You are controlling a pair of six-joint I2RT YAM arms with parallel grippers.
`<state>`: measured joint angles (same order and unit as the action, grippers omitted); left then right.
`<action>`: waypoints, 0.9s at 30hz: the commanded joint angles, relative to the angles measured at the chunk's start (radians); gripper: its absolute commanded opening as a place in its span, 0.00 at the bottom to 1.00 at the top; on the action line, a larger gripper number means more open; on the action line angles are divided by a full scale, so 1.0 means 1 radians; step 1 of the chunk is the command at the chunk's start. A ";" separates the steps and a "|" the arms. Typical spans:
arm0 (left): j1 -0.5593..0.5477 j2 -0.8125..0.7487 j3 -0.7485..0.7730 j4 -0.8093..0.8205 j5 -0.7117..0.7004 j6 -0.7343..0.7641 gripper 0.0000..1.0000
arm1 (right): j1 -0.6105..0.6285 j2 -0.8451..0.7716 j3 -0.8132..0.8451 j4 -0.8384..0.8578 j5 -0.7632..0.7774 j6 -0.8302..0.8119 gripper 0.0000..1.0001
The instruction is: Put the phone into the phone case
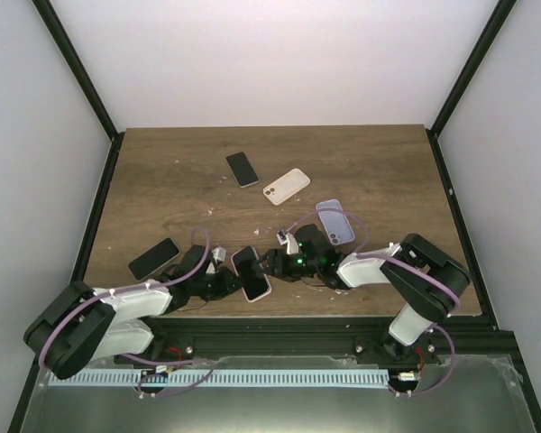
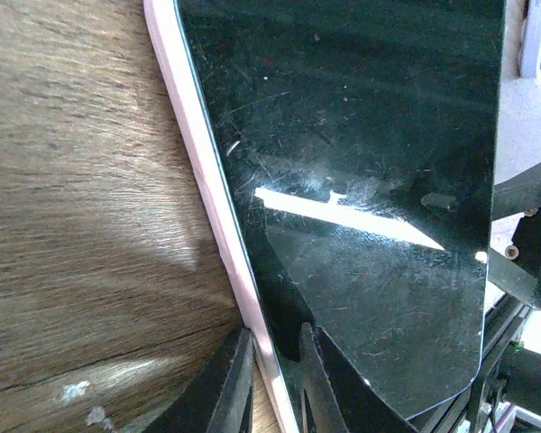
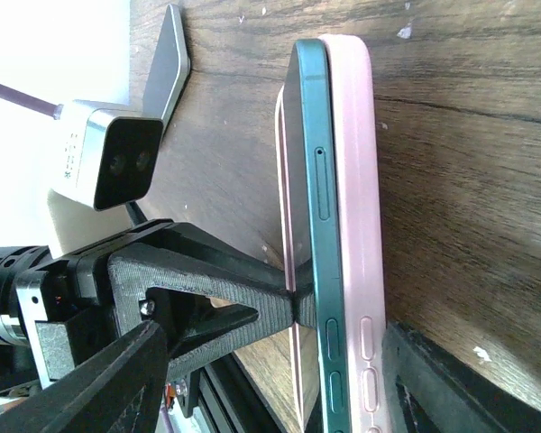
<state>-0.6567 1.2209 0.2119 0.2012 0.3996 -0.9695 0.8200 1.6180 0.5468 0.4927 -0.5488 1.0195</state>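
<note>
Both arms lie low along the 6 o'clock edge of the table (image 1: 343, 153), meeting at the phone (image 1: 246, 261), which rests in the pink phone case (image 1: 256, 290) with its side proud of the rim. The left arm (image 1: 135, 302) stretches toward 3 o'clock, and the left gripper (image 1: 233, 276) is clenched on the case rim and the phone's edge. The right arm (image 1: 379, 268) folds back toward 9 o'clock. The right gripper (image 1: 271, 266) is released, its jaws spread either side of both.
</note>
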 commanded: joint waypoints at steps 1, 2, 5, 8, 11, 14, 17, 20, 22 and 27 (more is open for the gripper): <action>-0.001 0.003 0.010 -0.101 -0.040 0.040 0.18 | 0.027 0.032 0.028 0.079 -0.146 0.014 0.65; -0.001 0.000 0.013 -0.110 -0.041 0.042 0.18 | 0.027 0.035 0.027 0.085 -0.151 0.013 0.65; 0.000 -0.012 0.013 -0.127 -0.043 0.047 0.17 | 0.027 0.041 0.035 0.070 -0.152 0.009 0.64; 0.000 -0.023 0.012 -0.132 -0.053 0.048 0.17 | 0.027 0.056 0.031 0.112 -0.180 0.021 0.62; -0.001 -0.022 0.008 -0.130 -0.062 0.047 0.16 | 0.026 0.077 0.028 0.211 -0.249 0.051 0.62; -0.001 -0.018 0.009 -0.128 -0.060 0.048 0.15 | 0.027 0.063 0.035 0.199 -0.250 0.035 0.62; -0.001 -0.019 0.011 -0.136 -0.061 0.049 0.15 | 0.027 0.040 0.049 0.139 -0.230 0.005 0.62; -0.001 -0.027 0.015 -0.169 -0.074 0.062 0.15 | 0.027 0.039 0.049 0.141 -0.237 0.006 0.63; -0.001 -0.038 0.012 -0.186 -0.083 0.067 0.15 | 0.028 0.046 0.048 0.151 -0.246 0.011 0.63; -0.001 -0.057 0.006 -0.195 -0.081 0.065 0.16 | 0.027 0.066 0.025 0.247 -0.280 0.047 0.61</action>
<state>-0.6540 1.1576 0.2279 0.0784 0.3645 -0.9268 0.8024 1.6833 0.5472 0.5865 -0.6544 1.0313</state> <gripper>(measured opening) 0.151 0.616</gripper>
